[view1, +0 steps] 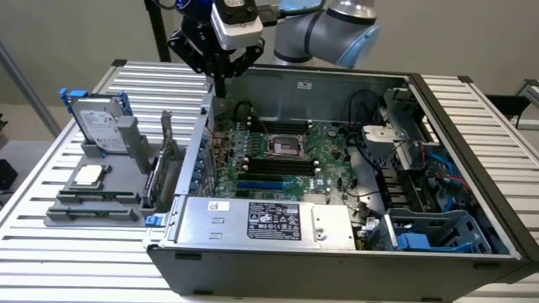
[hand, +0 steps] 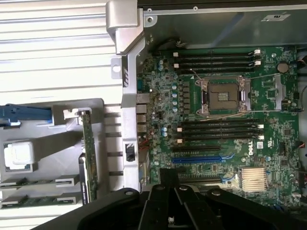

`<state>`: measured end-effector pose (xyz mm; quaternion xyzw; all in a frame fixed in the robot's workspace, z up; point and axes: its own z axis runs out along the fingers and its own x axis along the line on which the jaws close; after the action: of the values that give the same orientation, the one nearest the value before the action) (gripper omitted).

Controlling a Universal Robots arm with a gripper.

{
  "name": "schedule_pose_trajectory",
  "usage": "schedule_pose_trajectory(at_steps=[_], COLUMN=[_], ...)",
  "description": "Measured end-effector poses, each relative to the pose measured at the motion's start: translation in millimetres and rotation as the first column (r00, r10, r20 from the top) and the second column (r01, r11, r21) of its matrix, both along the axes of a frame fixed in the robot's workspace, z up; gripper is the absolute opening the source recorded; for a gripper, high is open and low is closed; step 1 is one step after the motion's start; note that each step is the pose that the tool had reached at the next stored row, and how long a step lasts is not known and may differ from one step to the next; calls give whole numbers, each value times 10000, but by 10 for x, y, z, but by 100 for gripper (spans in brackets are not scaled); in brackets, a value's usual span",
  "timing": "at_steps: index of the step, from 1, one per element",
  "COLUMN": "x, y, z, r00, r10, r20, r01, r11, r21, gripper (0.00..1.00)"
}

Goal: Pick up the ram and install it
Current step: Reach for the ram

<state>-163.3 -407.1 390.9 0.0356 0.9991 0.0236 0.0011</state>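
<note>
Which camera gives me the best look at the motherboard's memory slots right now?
The wrist view. It looks straight down on the motherboard, so the black memory slots lie full length on either side of the processor socket. The exterior view shows the same slots at a slant and from farther off, inside the case.

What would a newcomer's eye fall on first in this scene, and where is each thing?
The open computer case, its green motherboard exposed, fills the middle. At the exterior view's left, a grey holder carries a hard drive, a silver processor chip and the ram. The black gripper hangs shut above the case wall facing that holder, holding nothing.
</note>
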Motion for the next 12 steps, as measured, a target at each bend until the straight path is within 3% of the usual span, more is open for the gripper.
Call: schedule_pose_trajectory(at_steps=[7,12], x=[-212,-393], y=[-35,-76], z=[-17,-39], r00=[9998,9997], r10=[-1,0], r20=[-187,-248], r01=[1,0], r11=[10000,10000], r21=[-5,-9], gripper=[11,11])
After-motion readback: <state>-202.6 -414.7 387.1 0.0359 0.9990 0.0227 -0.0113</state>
